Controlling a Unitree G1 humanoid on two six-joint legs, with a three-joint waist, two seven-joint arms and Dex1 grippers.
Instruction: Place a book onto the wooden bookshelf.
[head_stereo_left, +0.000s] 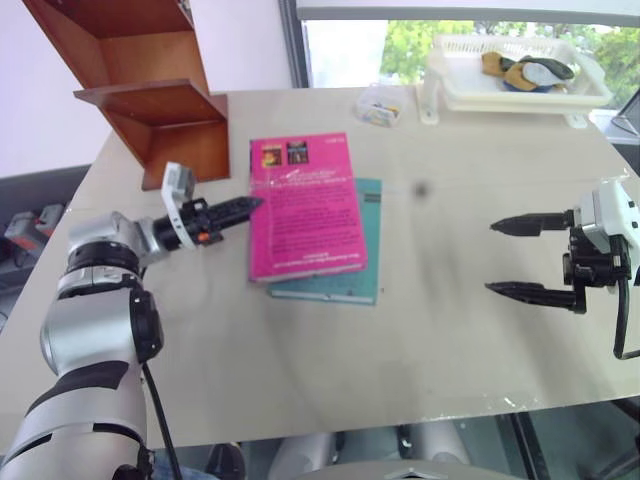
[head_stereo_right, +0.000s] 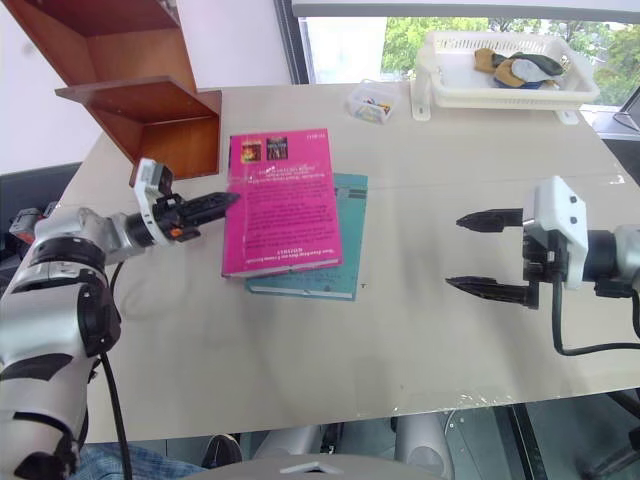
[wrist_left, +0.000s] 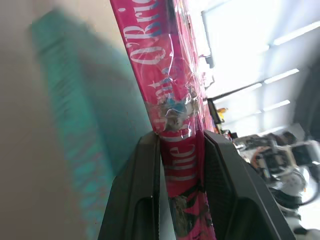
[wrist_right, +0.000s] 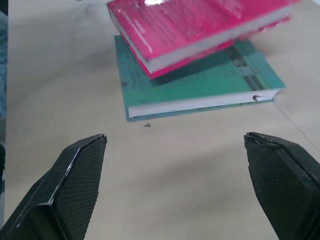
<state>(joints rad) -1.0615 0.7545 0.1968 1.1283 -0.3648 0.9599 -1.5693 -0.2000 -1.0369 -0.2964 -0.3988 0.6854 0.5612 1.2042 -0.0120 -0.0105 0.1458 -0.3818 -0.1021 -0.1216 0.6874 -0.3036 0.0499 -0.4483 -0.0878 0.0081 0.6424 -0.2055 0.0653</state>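
The bright pink book (head_stereo_left: 306, 205) lies tilted over a thinner teal book (head_stereo_left: 340, 262) in the middle of the table, its left edge lifted. My left gripper (head_stereo_left: 248, 206) is shut on the pink book's spine (wrist_left: 172, 107), one black finger on each side. The wooden bookshelf (head_stereo_left: 150, 90) stands at the table's far left corner, just behind my left gripper. Over the right side of the table, well apart from the books, my right gripper (head_stereo_left: 512, 258) hangs open with nothing between its fingers (wrist_right: 80, 170).
A white plastic basket tray (head_stereo_left: 515, 85) with several small items sits at the far right by the window. A small clear box (head_stereo_left: 380, 105) stands near the far edge. The table's front edge (head_stereo_left: 400, 420) runs close below my arms.
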